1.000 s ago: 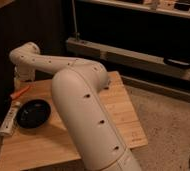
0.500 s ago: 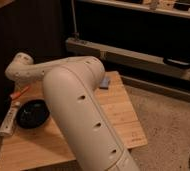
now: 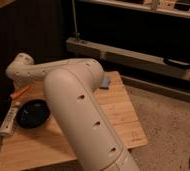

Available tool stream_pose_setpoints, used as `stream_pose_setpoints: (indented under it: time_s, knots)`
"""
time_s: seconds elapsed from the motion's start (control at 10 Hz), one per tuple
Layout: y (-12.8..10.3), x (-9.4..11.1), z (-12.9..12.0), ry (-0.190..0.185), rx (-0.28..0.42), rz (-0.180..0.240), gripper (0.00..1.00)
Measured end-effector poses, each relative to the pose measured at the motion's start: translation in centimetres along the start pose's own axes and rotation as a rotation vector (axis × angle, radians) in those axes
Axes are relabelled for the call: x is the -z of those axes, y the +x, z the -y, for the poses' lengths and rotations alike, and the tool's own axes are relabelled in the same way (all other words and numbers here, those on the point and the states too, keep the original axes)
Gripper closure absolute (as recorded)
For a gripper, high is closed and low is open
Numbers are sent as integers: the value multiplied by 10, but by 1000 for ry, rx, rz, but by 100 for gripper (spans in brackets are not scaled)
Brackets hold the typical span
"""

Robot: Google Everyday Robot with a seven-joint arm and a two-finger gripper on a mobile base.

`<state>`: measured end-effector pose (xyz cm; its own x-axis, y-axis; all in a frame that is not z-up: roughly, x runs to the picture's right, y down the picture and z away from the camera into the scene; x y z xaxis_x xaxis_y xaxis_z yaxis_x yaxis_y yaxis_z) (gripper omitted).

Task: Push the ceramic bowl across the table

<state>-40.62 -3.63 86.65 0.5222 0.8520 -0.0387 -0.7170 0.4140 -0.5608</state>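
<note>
The ceramic bowl [image 3: 33, 113], glossy black and shallow, sits on the left part of the light wooden table [image 3: 115, 117]. My white arm [image 3: 83, 125] rises from the bottom middle, bends near the table's back and reaches left. My gripper [image 3: 17, 75] is at the arm's far-left end, above the table's back-left corner, just behind and above the bowl. It is mostly hidden by the wrist. It does not touch the bowl.
A white elongated object [image 3: 9, 121] lies at the table's left edge beside the bowl. An orange item [image 3: 21, 92] lies behind it. A small blue object [image 3: 105, 83] sits at the back right. A dark cabinet and a metal rail [image 3: 138, 55] stand behind; carpet floor lies to the right.
The arm has barely moved and its wrist end has turned a little above the table's back-left corner. The bowl has stayed in the same place.
</note>
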Motion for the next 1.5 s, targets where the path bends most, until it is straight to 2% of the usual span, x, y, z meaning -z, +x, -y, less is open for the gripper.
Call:
stream_pose_setpoints:
  time_s: [0.1,0.2,0.8,1.1,1.5]
  knots:
    - [0,-2,0,-52,-4,0,35]
    - [1,1,11,-74,1,-2,35]
    - [15,-6,-19,-65,81,-57,35]
    - [24,-15,-23,-68,69,-73,35]
    - [35,-39,-32,-71,38,-82,35]
